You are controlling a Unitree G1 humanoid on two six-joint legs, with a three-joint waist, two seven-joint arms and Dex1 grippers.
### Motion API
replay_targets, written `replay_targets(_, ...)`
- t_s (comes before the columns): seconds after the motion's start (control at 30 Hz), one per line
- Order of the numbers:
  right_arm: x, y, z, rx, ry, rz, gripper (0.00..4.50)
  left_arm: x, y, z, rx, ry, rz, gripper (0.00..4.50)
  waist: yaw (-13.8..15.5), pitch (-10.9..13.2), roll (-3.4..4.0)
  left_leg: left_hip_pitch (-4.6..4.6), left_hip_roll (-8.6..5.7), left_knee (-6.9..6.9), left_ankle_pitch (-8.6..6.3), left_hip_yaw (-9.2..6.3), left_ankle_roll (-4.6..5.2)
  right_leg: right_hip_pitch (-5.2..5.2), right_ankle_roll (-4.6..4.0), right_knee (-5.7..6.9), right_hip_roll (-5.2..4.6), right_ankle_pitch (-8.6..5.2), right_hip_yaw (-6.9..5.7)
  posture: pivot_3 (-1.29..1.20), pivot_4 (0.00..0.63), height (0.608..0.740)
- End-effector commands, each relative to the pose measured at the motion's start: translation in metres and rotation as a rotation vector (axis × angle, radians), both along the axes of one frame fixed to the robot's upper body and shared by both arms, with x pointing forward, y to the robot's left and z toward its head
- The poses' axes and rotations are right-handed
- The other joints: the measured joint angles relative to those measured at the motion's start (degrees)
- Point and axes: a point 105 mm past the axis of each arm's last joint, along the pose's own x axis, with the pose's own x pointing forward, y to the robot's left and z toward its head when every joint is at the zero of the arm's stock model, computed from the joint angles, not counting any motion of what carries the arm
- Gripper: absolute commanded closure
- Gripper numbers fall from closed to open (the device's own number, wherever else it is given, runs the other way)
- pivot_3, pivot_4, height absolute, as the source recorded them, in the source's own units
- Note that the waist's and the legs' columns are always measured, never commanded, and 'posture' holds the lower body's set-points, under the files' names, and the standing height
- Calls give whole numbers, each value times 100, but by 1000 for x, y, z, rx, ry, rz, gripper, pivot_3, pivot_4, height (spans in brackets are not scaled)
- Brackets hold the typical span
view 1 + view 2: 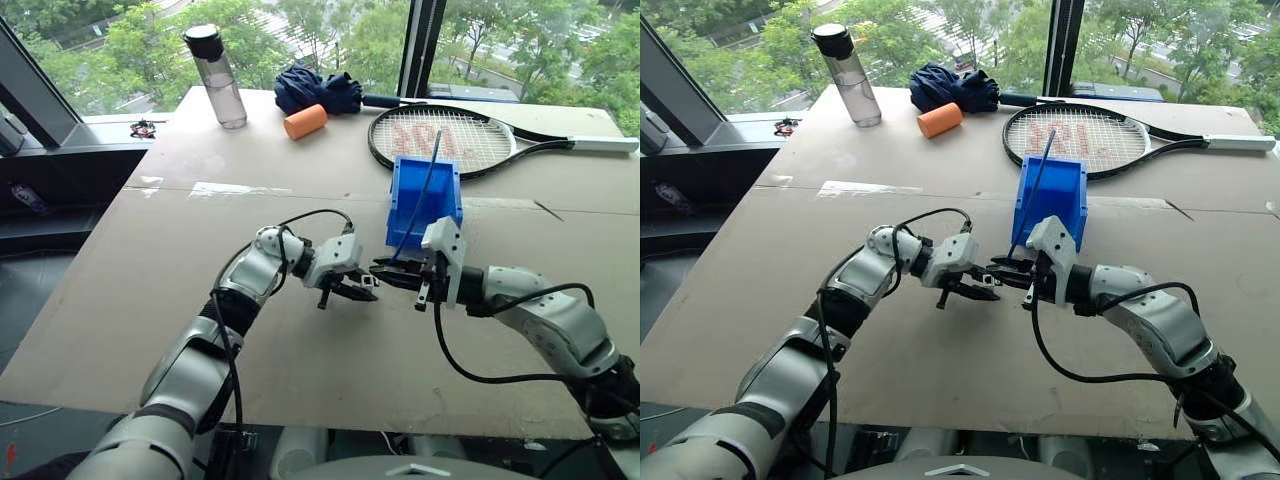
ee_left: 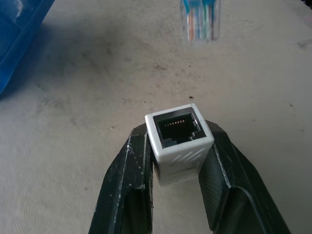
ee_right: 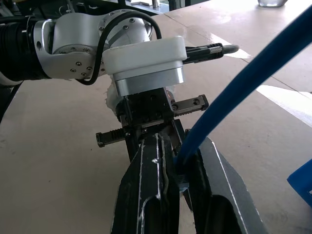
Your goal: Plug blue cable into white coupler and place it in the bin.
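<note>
left claw (image 2: 178,161) | grips boxy white coupler (image 2: 179,139) | clear plug (image 2: 200,22) near

The blue cable (image 2: 200,22) — its clear plug blurred, cut off by the frame edge; bin (image 2: 19,34) likewise cropped.

A beige table (image 1: 200,290) stands before daylit windows (image 1: 330,40) onto green trees.

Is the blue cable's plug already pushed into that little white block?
No, the clear plug hangs apart from the white block, whose dark opening is empty.
</note>
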Motion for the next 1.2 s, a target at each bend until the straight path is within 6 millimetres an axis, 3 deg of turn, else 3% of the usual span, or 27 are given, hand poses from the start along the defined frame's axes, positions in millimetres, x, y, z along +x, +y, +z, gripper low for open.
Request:
replay_targets(0.03,-2,7,6,2,-52,63,4500,3,-5,4,25,-69,-85,3820,-6,0,0,0,1,0,0,0,0,-1,0,1,0,0,0,0,150,740)
replay_targets(0.27,8,10,-6,-40,-51,51,4500,2,-11,3,27,-93,-139,3820,-45,0,0,2,3,0,0,-3,0,-1,1,5,4,0,-1,0,150,740)
replay_targets(0.5,13,-2,-29,-130,-22,42,4500,-1,-11,2,33,-102,-167,3820,-65,0,0,3,3,0,0,-5,0,0,1,7,4,1,-2,0,150,740)
replay_targets(0.63,14,-4,-31,-142,-23,51,4500,-1,-11,3,30,-102,-165,3820,-74,0,0,5,3,0,0,-6,0,1,2,8,4,1,-3,0,150,740)
replay_targets(1.2,4,2,-78,-395,-22,158,4500,-1,-18,5,6,-84,-142,3820,-119,-8,-3,21,3,1,0,-13,0,16,2,14,5,1,-7,0,150,740)
